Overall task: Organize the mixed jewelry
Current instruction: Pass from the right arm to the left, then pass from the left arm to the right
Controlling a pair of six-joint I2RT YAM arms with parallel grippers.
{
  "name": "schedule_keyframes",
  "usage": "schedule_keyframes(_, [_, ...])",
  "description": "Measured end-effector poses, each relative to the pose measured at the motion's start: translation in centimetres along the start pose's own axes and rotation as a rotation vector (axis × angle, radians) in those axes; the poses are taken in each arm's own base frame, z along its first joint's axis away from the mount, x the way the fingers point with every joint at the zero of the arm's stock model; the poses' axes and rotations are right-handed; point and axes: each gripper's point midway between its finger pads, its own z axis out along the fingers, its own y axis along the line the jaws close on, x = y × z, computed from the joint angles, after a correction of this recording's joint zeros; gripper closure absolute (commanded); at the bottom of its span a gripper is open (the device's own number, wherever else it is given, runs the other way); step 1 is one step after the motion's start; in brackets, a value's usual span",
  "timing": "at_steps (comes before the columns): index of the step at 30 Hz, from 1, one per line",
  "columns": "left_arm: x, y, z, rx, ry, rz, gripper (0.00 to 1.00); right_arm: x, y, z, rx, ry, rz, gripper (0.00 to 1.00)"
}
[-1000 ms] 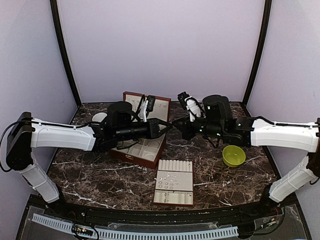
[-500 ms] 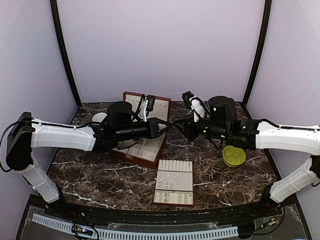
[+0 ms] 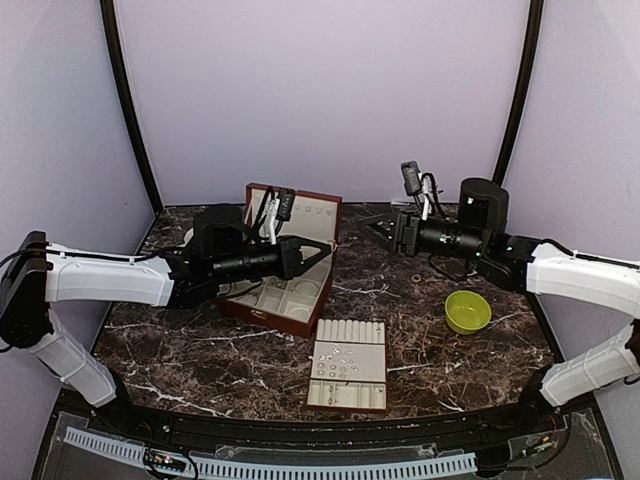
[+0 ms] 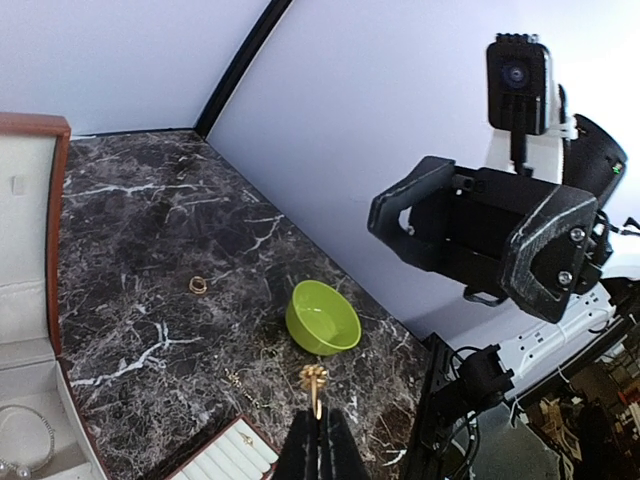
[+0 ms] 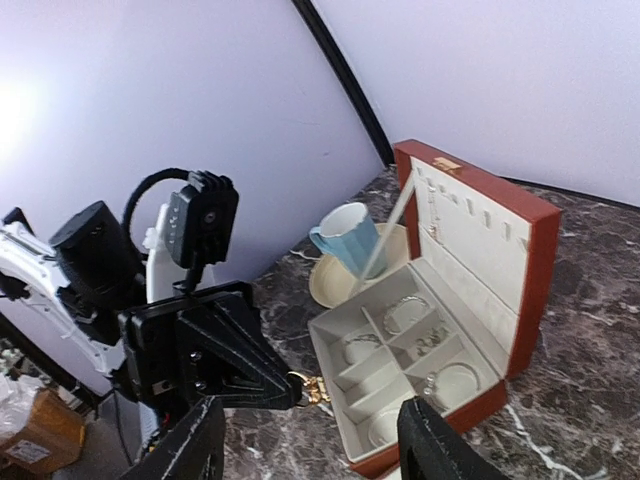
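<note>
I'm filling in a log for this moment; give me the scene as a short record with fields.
left gripper: shut on a small gold piece, held in the air
right gripper: open, empty, facing the left gripper
jewelry box: lid up, bracelets in some compartments
ring tray: small silvery pieces on it
green bowl: upright, empty
loose ring: on the table, apart from the bowl
mug: on a saucer beside the box
</note>
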Motion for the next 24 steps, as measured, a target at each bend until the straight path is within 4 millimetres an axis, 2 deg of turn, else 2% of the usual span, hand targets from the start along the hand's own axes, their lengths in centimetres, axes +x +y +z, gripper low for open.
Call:
schedule_keyframes(4, [-0.5, -1.4, -0.7, 0.1, -0.005, 0.028, 1.0, 0.4, 1.9, 0.3, -0.167, 0.039, 0.076, 0.48])
schedule_keyframes(13, [-0.6, -5.1, -1.6, 0.312, 0.02, 0.085, 1.0, 3.8, 4.8, 0.9, -0.38, 0.206, 0.175, 0.59])
schedule_keyframes(24, [-0.3, -6.2, -2.0, 0.377, 0.04, 0.104, 1.0, 3.3, 6.2, 0.8, -0.441, 0.217, 0.172, 0.75])
